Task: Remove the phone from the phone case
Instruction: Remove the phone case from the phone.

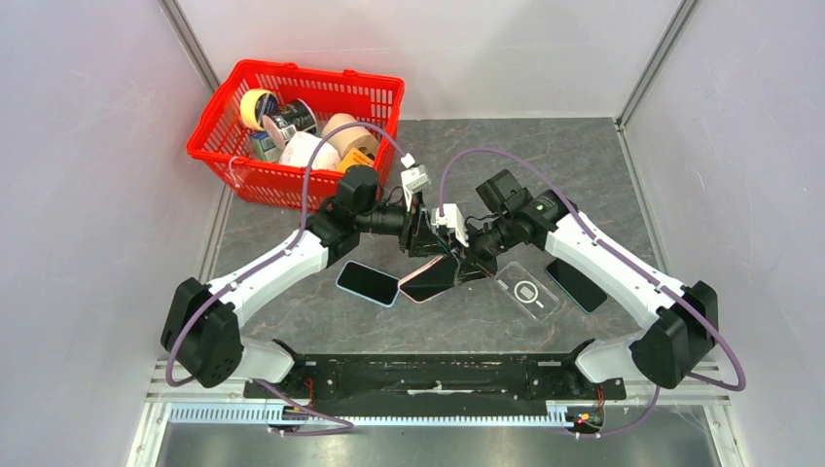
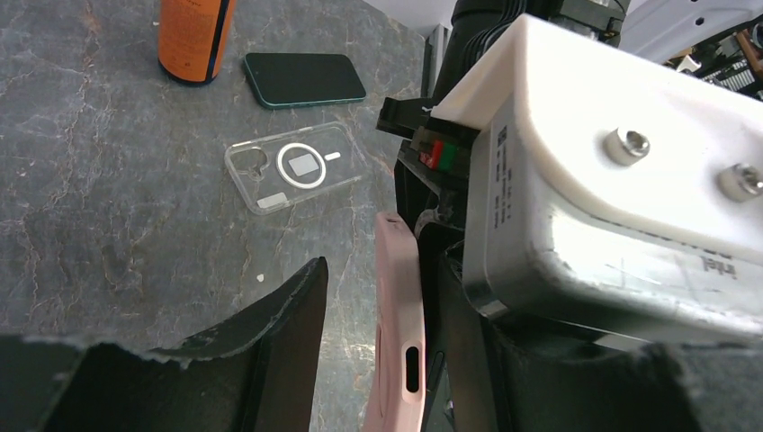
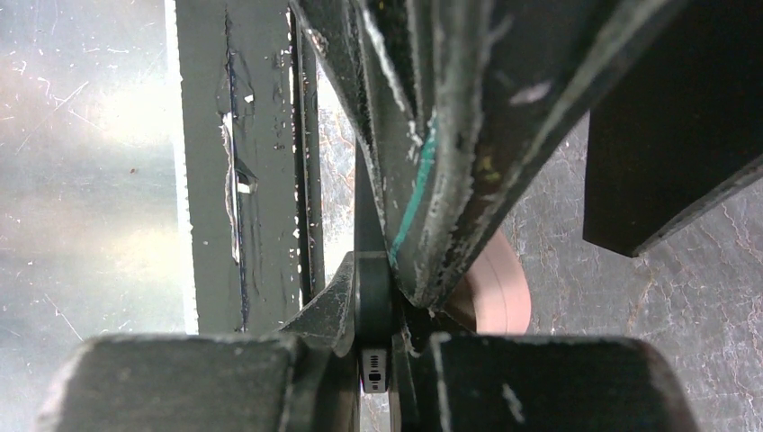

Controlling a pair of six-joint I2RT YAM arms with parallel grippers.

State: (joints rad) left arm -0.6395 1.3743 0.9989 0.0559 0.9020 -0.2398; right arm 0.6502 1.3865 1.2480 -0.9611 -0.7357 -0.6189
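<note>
Pink silicone phone case (image 2: 400,342) raised beside clear plastic case (image 2: 292,168), left claw (image 1: 424,243) half spread astride it, seemingly not clamping, right claw (image 1: 469,255) pinching edge of thin dark phone (image 3: 371,270)

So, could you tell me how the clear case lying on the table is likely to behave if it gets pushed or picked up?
The clear case is empty and thin-walled, so it is probably light and somewhat bendy. Lying flat on the table, it would likely slide rather than tip. Its low rim may be awkward to pinch.
</note>
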